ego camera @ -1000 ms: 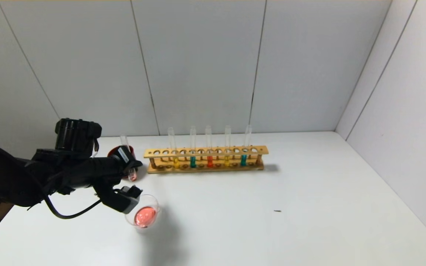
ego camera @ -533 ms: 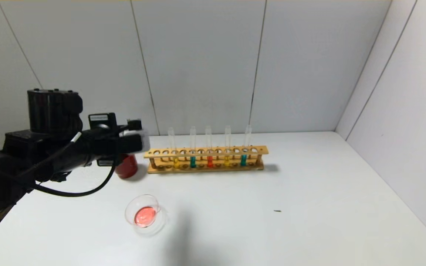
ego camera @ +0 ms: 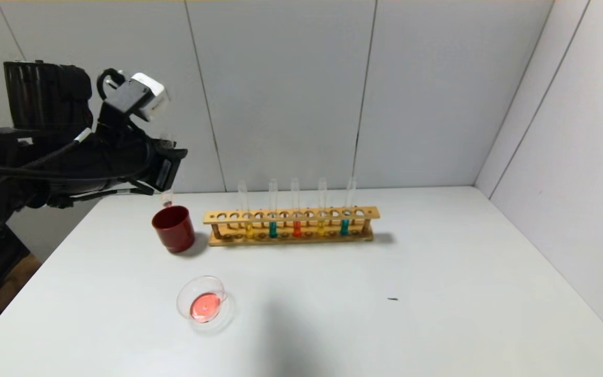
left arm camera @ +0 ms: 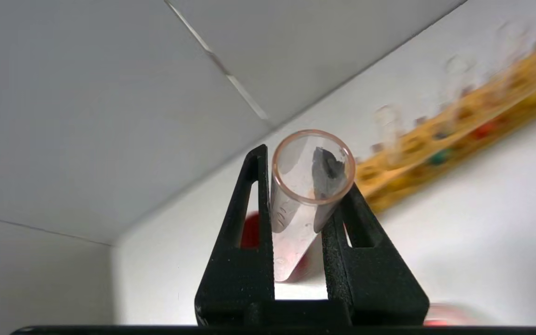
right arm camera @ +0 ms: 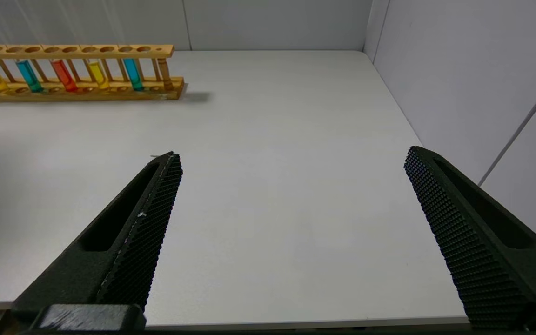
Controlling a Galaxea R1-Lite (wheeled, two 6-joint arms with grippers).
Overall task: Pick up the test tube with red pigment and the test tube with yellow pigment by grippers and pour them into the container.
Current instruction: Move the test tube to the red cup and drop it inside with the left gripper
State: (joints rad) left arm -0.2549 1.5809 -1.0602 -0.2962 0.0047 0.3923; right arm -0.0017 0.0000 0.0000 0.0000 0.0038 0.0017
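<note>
My left gripper is raised at the back left, shut on the test tube with red pigment. The tube hangs upright just above a dark red cup. In the left wrist view the tube sits between the black fingers, nearly empty with pink residue. The container, a low glass dish, holds a red pool near the table's front left. Two tubes with yellow liquid stand in the wooden rack. My right gripper is open over bare table and out of the head view.
The rack also holds an orange-red tube and two teal tubes. A tiny dark speck lies on the white table. Grey walls close the back and right sides.
My left arm has risen from low beside the dish and swung back and up. The tube has turned upright and now hangs over the red cup.
</note>
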